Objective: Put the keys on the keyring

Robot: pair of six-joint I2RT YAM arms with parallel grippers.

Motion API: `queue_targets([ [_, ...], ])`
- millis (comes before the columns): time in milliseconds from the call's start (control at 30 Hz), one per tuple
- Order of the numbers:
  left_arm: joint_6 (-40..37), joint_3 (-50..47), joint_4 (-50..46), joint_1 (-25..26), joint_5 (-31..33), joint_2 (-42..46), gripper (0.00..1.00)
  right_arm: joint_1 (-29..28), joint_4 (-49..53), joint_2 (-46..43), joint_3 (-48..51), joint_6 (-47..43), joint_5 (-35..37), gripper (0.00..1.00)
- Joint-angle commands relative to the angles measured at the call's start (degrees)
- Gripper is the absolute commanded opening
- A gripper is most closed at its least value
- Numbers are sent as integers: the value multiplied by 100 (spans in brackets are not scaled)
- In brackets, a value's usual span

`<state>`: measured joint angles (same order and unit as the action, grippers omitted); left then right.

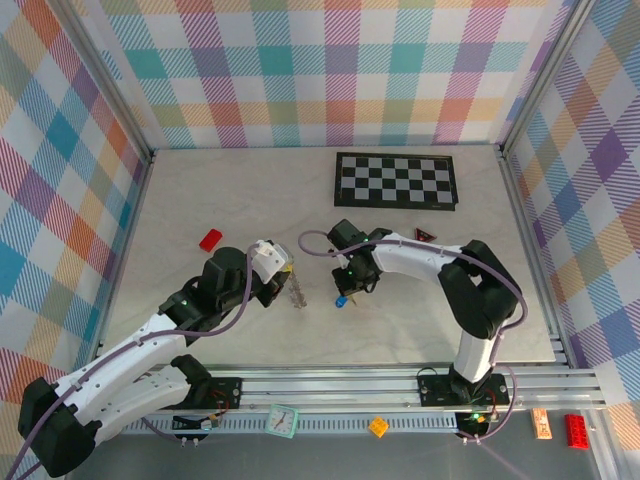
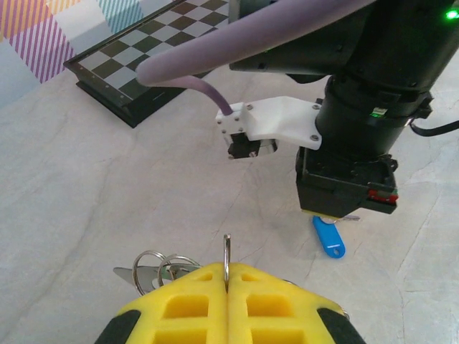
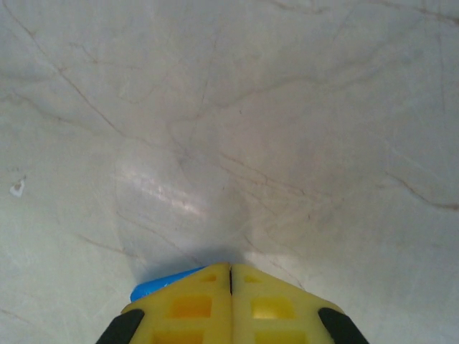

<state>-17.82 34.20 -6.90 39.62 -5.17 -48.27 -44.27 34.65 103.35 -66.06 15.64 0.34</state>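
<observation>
My left gripper (image 1: 287, 276) is shut on the keyring (image 2: 226, 252). One thin metal ring stands upright between the yellow fingers (image 2: 186, 304). More silvery rings and a flat metal piece (image 2: 154, 269) hang at their left, and the keyring (image 1: 297, 295) dangles below the jaws in the top view. A blue key (image 2: 329, 239) lies on the table under the tips of my right gripper (image 1: 346, 291), its small wire ring at those tips. The right jaws are shut, and the blue key (image 3: 161, 288) peeks out from under the left finger. I cannot tell whether it is pinched.
A chequered board (image 1: 396, 179) lies at the back right. A red block (image 1: 210, 240) sits left of the left arm, and a small red triangle (image 1: 426, 234) lies behind the right arm. Small items rest along the front rail (image 1: 378, 426).
</observation>
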Motion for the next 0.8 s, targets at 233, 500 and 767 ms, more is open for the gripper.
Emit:
queue_targets([
  [233, -107, -12, 279, 20, -107, -16, 0, -20, 103, 221, -261, 113, -34, 17],
  [500, -134, 8, 250, 29, -107, -43, 0, -10, 197, 209, -243, 97, -43, 20],
  [767, -138, -1, 251, 37, -108, -48, 0, -19, 270, 230, -254, 51, -16, 18],
])
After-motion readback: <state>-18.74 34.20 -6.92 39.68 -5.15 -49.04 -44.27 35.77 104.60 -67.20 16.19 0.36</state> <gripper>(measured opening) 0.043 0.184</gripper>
